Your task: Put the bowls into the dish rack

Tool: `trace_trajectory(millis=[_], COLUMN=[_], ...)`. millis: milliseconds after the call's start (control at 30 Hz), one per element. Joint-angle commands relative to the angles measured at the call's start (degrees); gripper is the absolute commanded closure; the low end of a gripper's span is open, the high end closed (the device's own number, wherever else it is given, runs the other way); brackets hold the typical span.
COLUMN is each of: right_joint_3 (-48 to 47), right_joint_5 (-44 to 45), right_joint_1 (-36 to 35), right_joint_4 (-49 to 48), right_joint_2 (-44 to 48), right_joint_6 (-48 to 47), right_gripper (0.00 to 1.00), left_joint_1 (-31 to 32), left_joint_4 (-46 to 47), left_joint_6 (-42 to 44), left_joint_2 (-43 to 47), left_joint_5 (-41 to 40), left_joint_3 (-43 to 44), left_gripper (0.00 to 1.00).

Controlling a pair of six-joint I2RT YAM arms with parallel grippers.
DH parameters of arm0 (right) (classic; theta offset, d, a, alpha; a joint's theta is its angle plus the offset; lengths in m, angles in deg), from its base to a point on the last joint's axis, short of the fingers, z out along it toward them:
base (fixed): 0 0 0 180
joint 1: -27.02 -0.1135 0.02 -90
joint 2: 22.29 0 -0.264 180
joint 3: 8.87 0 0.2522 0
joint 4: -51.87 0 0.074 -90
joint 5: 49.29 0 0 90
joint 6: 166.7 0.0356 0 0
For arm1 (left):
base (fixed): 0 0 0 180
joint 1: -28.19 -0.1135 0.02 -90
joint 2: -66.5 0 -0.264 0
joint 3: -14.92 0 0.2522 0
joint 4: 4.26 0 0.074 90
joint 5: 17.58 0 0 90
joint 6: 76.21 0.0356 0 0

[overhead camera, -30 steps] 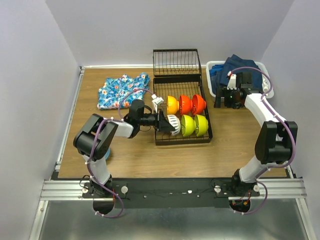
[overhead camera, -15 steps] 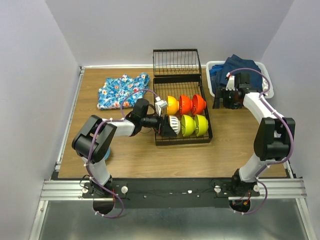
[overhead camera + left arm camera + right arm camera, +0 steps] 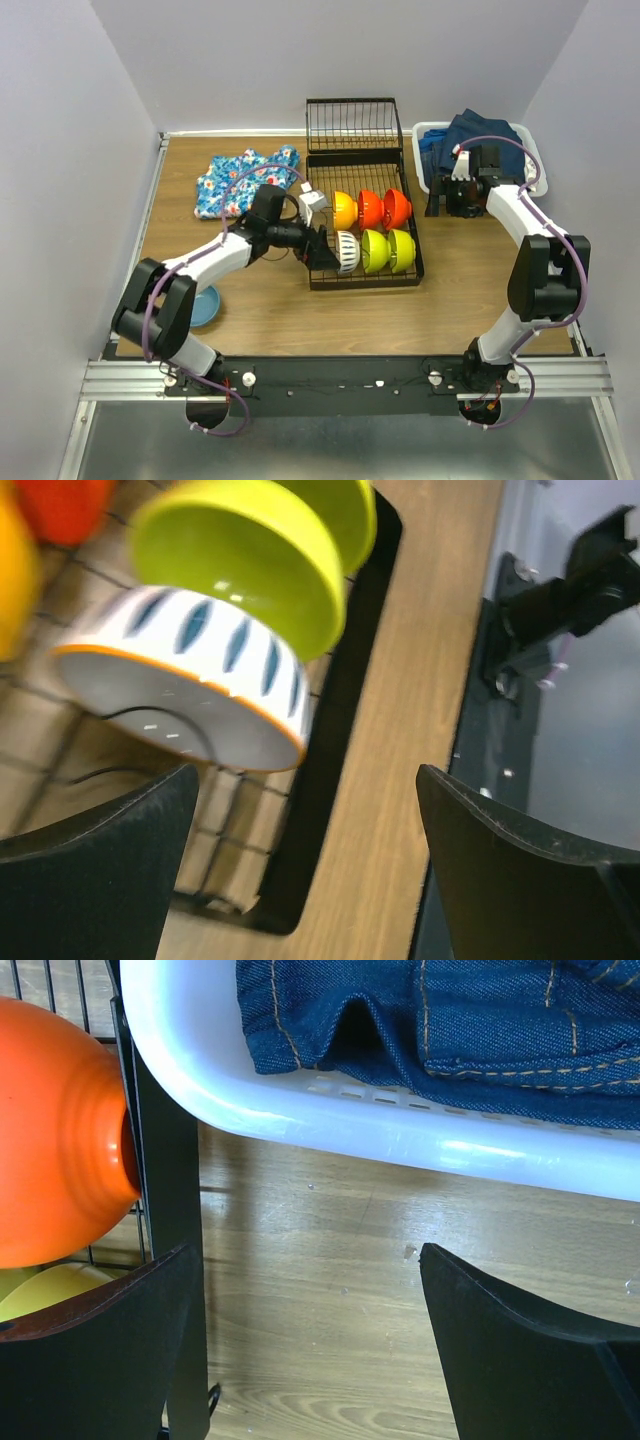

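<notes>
The black wire dish rack (image 3: pixel 365 285) holds two rows of bowls on edge: a yellow-orange one (image 3: pixel 345 209) and two red-orange ones (image 3: pixel 371 208) behind, then a white patterned bowl (image 3: pixel 346 250) and two lime-green ones (image 3: pixel 375 250) in front. My left gripper (image 3: pixel 318 245) is open just left of the white bowl, clear of it. The left wrist view shows that bowl (image 3: pixel 190 680) against a lime bowl (image 3: pixel 250 570), with nothing in the left gripper (image 3: pixel 305 860). A blue bowl (image 3: pixel 205 305) lies on the table by my left arm. My right gripper (image 3: pixel 452 200) hangs open and empty right of the rack.
A floral cloth (image 3: pixel 245 180) lies at the back left. A white basket (image 3: pixel 425 135) of blue jeans (image 3: pixel 450 1020) stands at the back right, just beyond my right gripper (image 3: pixel 310 1350). The rack's hinged end section (image 3: pixel 355 125) stands up at the back.
My left gripper has opened and let go of the white bowl, which stays in the rack. It drew back slightly left. The arm's elbow swung down-left, uncovering the blue bowl.
</notes>
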Motion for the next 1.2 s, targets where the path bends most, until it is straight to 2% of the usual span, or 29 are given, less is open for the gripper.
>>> trace_trajectory(millis=[0, 100, 167, 200, 233, 267, 333, 400, 467, 500, 533, 600, 633, 667, 700, 733, 767, 867, 1033, 1167], right_joint_3=[0.07, 0.07, -0.02, -0.11, -0.02, 0.07, 0.51, 0.95, 0.95, 0.77, 0.60, -0.02, -0.28, -0.98, -1.33, -1.77, -2.12, -3.18, -2.84, -1.87], right_joint_5=[-0.66, -1.01, -1.10, -1.10, -1.10, -1.02, -0.93, -0.84, -1.01, -1.36, -2.32, -3.21, -4.08, -4.44, -4.96, -5.32, -5.32, -4.97, -3.75, -4.88], right_joint_1=[-0.23, -0.14, -0.23, -0.23, -0.14, -0.23, -0.23, -0.14, -0.14, -0.14, -0.14, -0.14, -0.14, -0.14, -0.14, -0.14, -0.14, -0.14, -0.14, -0.14], right_joint_4=[-1.54, -1.71, -2.06, -2.15, -2.33, -3.03, -3.82, -4.79, -4.88, -4.88, -4.79, -4.88, -5.05, -5.23, -5.40, -5.58, -5.84, -6.55, -8.57, -9.45], right_joint_2=[1.41, 1.41, 1.58, 1.93, 2.28, 2.63, 3.69, 4.22, 4.31, 4.13, 3.96, 2.82, 2.29, 1.85, 0.89, 0.53, 0.27, -0.79, -0.71, 0.61], right_joint_6=[0.31, 0.05, 0.05, -0.04, -0.04, 0.22, 0.49, 1.01, 0.93, 2.58, 2.77, 3.30, 3.56, 3.65, 3.83, 3.83, 3.65, 2.86, 3.73, 6.20], right_gripper=[0.00, 0.00, 0.00, 0.00, 0.00, 0.00, 0.00, 0.00, 0.00, 0.00, 0.00, 0.00, 0.00, 0.00, 0.00, 0.00, 0.00, 0.00, 0.00, 0.00], left_joint_1=[-5.21, -9.42, -10.49, -10.58, -10.50, -10.50, -10.41, -10.50, -10.41, -10.50, -10.50, -10.50, -10.50, -10.50, -10.58, -10.59, -10.67, -10.67, -10.59, -10.67], left_joint_4=[-23.05, -32.90, -38.25, -39.06, -39.42, -38.90, -37.41, -35.03, -33.54, -35.89, -39.13, -51.33, -55.73, -64.47, -68.91, -72.78, -77.70, -83.60, -88.28, -86.28], left_joint_6=[10.82, 17.67, 22.95, 24.01, 24.45, 22.72, 23.47, 29.16, 23.53, 20.88, 22.42, 26.72, 31.96, 34.89, 38.66, 44.52, 46.15, 52.63, 58.02, 56.28], left_joint_2=[5.53, 9.56, 12.82, 17.10, 19.32, 21.60, 28.46, 34.59, 37.26, 37.01, 36.14, 33.51, 32.97, 32.62, 32.96, 33.66, 34.62, 40.25, 44.56, 43.69], left_joint_5=[-8.31, -12.00, -20.59, -25.94, -40.17, -47.36, -54.18, -48.45, -47.43, -46.74, -45.08, -43.05, -43.13, -42.78, -40.60, -40.06, -40.14, -40.14, -41.55, -43.57], left_joint_3=[5.56, 8.98, 12.31, 13.38, 14.34, 16.88, 18.57, 16.99, 15.67, 17.32, 19.17, 24.18, 25.24, 25.86, 25.52, 24.64, 21.24, 13.60, 4.52, -2.25], left_gripper=[0.01, 0.01, 0.01, 0.01, 0.01, 0.01, 0.01, 0.01, 0.01, 0.01, 0.01, 0.01, 0.02, 0.12, 0.18, 0.24, 0.26, 0.27, 0.28, 0.27])
